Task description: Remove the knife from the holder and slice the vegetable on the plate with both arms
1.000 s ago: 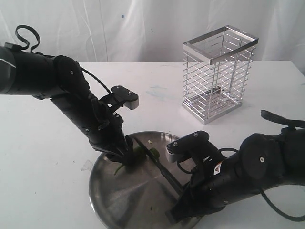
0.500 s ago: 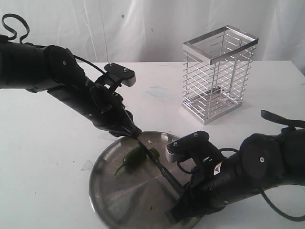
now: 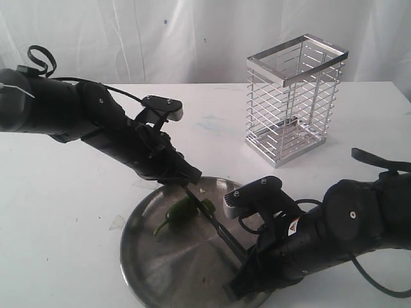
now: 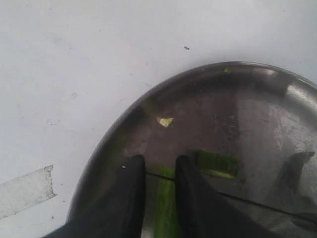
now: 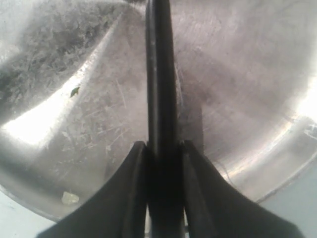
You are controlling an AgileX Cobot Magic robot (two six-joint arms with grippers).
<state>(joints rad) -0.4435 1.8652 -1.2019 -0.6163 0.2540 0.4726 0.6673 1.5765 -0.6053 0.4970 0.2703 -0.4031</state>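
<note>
On the plate, between its middle and its far rim, lies the pepper, with the knife blade resting across it, so slicing is the step in hand. Over the plate's near rim the right pincer is pinching the knife. Above the plate's far rim the left pincer hangs slightly spread, gripping nothing. Next, I judge, it should close further. Whether the pepper is cut through is hard to make out; the knife's handle is hidden.
</note>
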